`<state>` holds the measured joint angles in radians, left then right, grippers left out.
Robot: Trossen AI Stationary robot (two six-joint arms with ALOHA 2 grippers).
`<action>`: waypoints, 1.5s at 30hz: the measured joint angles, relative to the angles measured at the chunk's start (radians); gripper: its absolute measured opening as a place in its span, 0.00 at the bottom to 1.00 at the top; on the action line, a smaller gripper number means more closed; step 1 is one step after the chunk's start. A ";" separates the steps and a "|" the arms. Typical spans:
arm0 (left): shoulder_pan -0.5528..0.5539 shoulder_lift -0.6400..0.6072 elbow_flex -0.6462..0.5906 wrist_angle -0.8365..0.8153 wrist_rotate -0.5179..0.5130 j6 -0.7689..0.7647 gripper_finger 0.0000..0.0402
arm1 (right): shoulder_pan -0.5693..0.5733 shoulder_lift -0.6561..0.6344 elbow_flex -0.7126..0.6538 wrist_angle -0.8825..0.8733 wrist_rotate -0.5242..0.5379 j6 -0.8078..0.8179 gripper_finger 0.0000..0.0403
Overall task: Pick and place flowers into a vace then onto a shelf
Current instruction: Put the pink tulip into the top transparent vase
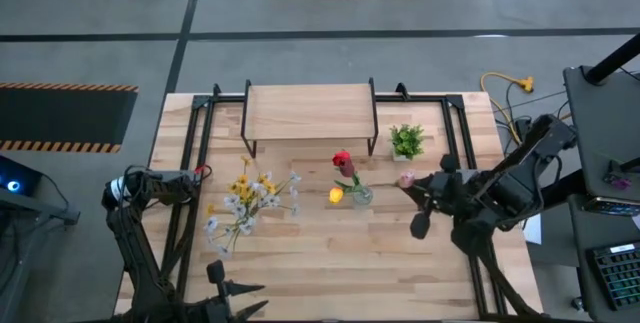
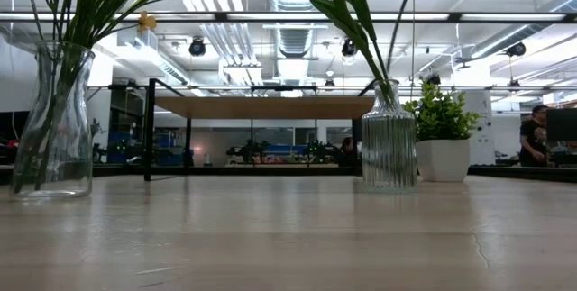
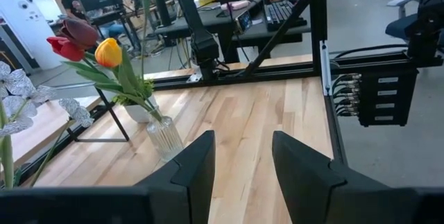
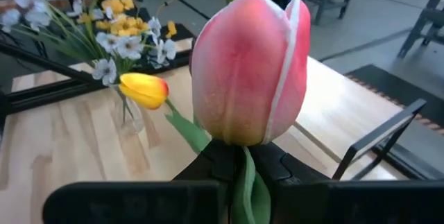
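Observation:
A ribbed glass vase stands mid-table with a red tulip and a yellow-orange tulip in it. My right gripper is just to its right, shut on a pink tulip. A second clear vase at the left holds white and yellow blossoms. The shelf stands at the table's far side. My left gripper is open and empty at the table's near edge. My right gripper pinches the pink tulip's green stem between its two fingers, right below the head. The head stands clear of the table beside the fingers. A thin stem slants down toward the ribbed vase's mouth.
A small green potted plant in a white pot stands to the right of the shelf, behind the ribbed vase. Black frame rails run along the table's left and right sides. Bare wood lies in front of both vases.

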<state>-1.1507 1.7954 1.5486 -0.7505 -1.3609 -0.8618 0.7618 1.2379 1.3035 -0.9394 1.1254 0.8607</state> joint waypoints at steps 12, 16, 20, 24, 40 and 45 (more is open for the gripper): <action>0.000 0.000 -0.033 -0.001 0.000 -0.011 0.32 | -0.013 0.041 -0.005 0.000 -0.027 0.030 0.03; 0.000 0.000 -0.033 -0.001 0.000 -0.011 0.32 | -0.014 0.041 -0.009 0.001 -0.027 0.043 0.03; 0.000 0.000 -0.033 -0.001 -0.002 -0.011 0.32 | -0.027 0.041 -0.029 0.001 -0.040 0.080 0.03; 0.000 0.000 -0.033 -0.001 -0.005 -0.011 0.32 | -0.062 0.041 -0.065 0.001 -0.102 0.111 0.03; 0.000 0.000 -0.033 -0.005 -0.007 -0.011 0.32 | -0.217 0.042 -0.231 0.224 -0.203 0.042 0.03; 0.000 0.000 -0.033 -0.006 -0.008 -0.011 0.32 | -0.233 0.042 -0.285 0.376 -0.226 -0.060 0.03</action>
<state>-1.1503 1.7954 1.5158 -0.7563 -1.3685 -0.8730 0.5285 1.2800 1.0186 -0.5631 0.8995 0.8009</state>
